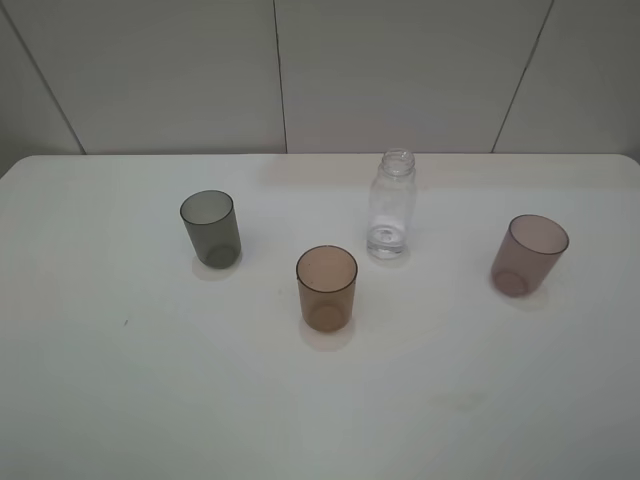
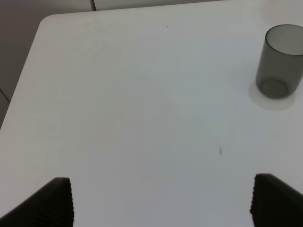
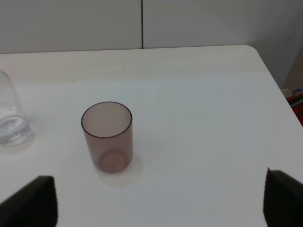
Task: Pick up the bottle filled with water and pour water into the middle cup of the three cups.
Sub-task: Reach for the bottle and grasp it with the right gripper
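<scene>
The small clear colourless plastic bottle stands upright on the white table, uncapped, with its threaded neck open at the top. Take the translucent amber-brown plastic tumbler as the centre of the dial in the high view. The bottle is then at about one o'clock from it, near but not touching. The smoky grey translucent plastic tumbler stands at about ten o'clock from the amber one. The mauve-purple translucent plastic tumbler stands at about three o'clock, well apart. All three tumblers are upright with their mouths up, each clear of the others. The amber one is the middle of the three and the nearest to the camera. In the right wrist view, clear water shows low in the bottle's body.

The left gripper hangs over the table with its two dark fingers spread wide and only bare tabletop between them. The grey tumbler stands beyond them, untouched. The right gripper also has its dark fingers far apart and grips nothing. The mauve tumbler stands ahead of it on the table, and the bottle shows only partly at the edge of that view.
</scene>
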Controlling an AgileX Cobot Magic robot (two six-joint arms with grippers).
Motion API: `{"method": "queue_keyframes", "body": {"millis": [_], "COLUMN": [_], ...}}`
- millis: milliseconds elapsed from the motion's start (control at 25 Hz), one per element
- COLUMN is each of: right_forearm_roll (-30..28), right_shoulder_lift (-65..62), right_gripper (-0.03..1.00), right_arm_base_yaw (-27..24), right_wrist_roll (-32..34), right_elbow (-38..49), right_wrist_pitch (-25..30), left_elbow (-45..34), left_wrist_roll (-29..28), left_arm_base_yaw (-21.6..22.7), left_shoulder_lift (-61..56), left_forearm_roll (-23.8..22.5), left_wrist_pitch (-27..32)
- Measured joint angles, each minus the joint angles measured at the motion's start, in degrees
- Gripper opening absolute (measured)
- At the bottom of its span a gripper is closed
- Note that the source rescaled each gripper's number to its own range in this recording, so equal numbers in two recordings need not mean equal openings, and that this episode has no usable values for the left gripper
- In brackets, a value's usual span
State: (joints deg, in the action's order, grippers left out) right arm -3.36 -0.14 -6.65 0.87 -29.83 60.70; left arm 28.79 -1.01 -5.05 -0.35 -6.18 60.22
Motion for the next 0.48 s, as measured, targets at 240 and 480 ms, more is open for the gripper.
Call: {"method": "queue_keyframes", "body": {"millis": [240, 480], "right_forearm_roll": [0.00, 0.00], "right_shoulder_lift": [0.00, 0.00], "right_gripper": [0.95, 0.95], "right_arm_base_yaw": [0.00, 0.66], "right_wrist_roll": [0.00, 0.00], "right_elbow": [0.00, 0.00], "right_wrist_pitch": [0.00, 0.00], "left_elbow": [0.00, 0.00], "left_wrist_roll": [0.00, 0.00], "left_arm_base_yaw": [0.00, 0.00], "left_shoulder_lift": [0.00, 0.00], "left_forearm_roll": [0.00, 0.00], "left_wrist_pitch": [0.00, 0.00]}}
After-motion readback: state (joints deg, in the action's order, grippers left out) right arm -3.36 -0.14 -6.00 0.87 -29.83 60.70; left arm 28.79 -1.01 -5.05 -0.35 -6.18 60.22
